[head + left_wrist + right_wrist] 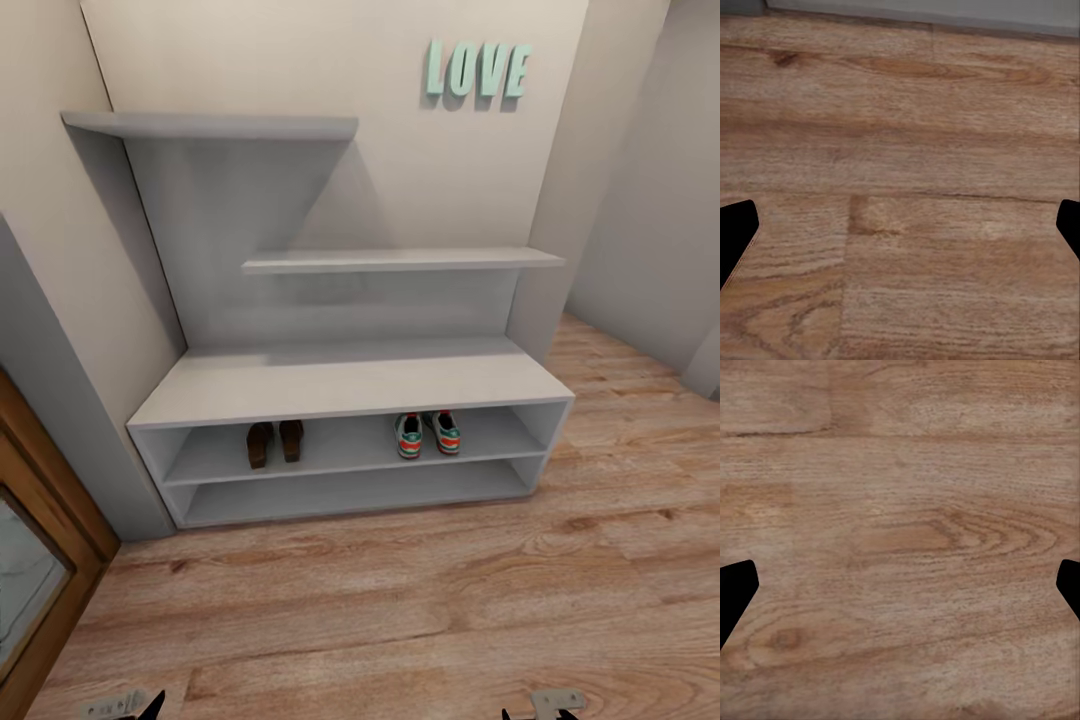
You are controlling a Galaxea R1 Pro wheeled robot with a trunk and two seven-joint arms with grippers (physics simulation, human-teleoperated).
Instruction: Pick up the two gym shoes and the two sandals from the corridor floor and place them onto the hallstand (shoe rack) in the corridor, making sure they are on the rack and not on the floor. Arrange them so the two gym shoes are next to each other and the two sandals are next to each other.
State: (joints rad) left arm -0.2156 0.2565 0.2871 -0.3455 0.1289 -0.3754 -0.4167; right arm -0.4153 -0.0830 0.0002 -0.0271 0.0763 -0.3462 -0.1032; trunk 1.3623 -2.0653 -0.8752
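Head view shows me both sandals (275,441) and both gym shoes (428,433) paired on the hallstand (350,385) upper low shelf, far ahead; left gripper (900,229) and right gripper (900,589) spread wide, empty

pale walls (300,60) – mint letters (477,70), wooden door frame (50,500)

A home corridor. A grey shoe rack (350,385) holds shoes at centre frame. Mint "LOVE" letters (477,70) sit upper right, over plank floor (400,600).
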